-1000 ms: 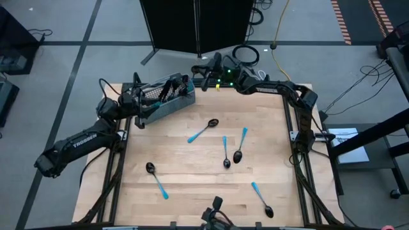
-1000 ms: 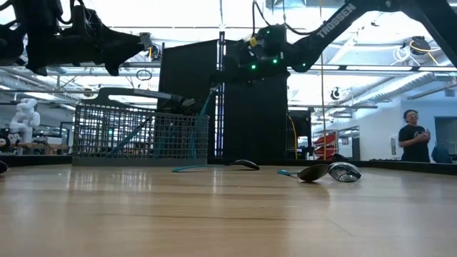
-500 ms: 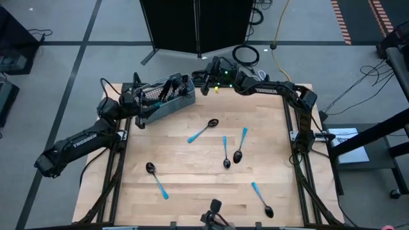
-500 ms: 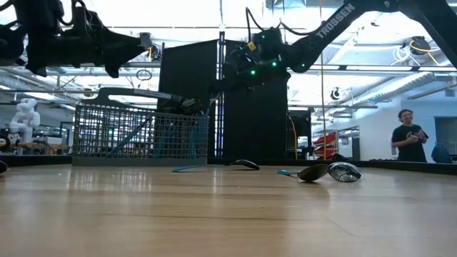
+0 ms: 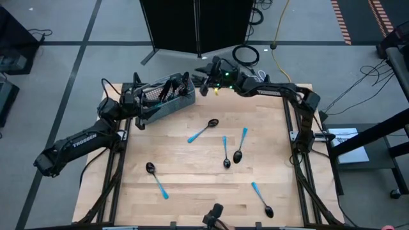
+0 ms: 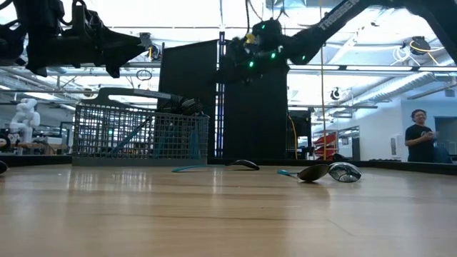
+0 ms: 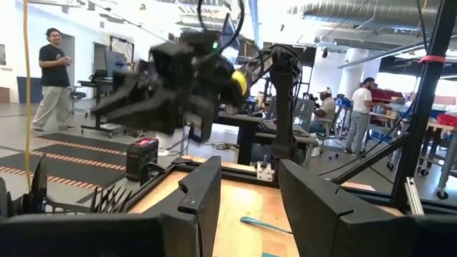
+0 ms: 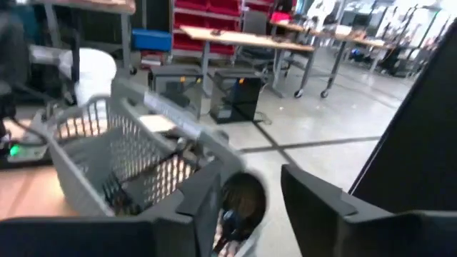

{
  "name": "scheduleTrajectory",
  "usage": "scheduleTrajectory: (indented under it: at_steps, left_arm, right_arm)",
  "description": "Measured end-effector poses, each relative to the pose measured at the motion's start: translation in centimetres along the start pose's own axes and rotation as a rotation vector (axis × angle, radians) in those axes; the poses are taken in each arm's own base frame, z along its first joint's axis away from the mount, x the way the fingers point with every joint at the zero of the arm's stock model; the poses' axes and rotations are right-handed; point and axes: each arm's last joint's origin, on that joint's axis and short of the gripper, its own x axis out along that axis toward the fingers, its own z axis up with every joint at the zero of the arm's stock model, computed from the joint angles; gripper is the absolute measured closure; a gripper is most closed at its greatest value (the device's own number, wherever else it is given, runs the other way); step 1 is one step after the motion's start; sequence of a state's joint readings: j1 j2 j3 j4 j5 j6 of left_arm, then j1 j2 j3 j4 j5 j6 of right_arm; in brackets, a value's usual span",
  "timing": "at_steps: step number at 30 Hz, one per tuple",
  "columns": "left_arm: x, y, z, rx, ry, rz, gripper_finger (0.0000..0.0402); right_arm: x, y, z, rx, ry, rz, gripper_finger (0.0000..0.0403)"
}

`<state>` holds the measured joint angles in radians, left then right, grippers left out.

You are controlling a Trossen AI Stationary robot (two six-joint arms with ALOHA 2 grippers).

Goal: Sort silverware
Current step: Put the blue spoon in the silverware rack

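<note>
Five spoons [image 5: 204, 131] are left loose on the table [image 5: 192, 185] in the high view; right hand [image 5: 199, 75] is held beside the basket [image 5: 167, 97], presumably for a drop. Low view: basket holds sorted pieces. Left wrist: left hand [image 7: 250, 189] parted, empty. Right wrist: right hand [image 8: 246, 187] open over a spoon head [image 8: 241, 202].

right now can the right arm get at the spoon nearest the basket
Probably yes. The right end effector hangs open just past the wire-mesh basket, and that spoon lies alone on bare table with nothing over it.
</note>
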<state>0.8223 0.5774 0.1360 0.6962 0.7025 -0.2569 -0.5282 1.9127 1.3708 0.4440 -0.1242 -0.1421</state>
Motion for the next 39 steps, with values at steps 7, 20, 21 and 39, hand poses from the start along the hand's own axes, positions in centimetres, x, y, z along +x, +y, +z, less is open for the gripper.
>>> scheduleTrajectory:
  at_steps: [7, 20, 21, 39]
  left_arm:
    - [0.0, 0.0, 0.1, 0.015, -0.008, -0.002, 0.0263]
    - [0.0, -0.4, 0.4, 0.095, -0.020, -0.099, 0.0263]
    - [0.0, -0.4, 0.4, 0.096, -0.020, -0.101, 0.0263]
    - [0.3, -1.8, 0.0, -0.007, 0.055, -0.380, 0.0263]
  right_arm:
    - [-3.5, 0.4, 4.9, 0.007, -0.021, 0.014, 0.0241]
    - [-6.6, 12.5, 5.6, 0.098, 0.272, 0.349, 0.0247]
    - [-7.0, 13.7, 5.4, 0.115, 0.311, 0.376, 0.0247]
    - [-17.8, 30.2, 3.3, 0.673, 1.003, 0.460, 0.0248]
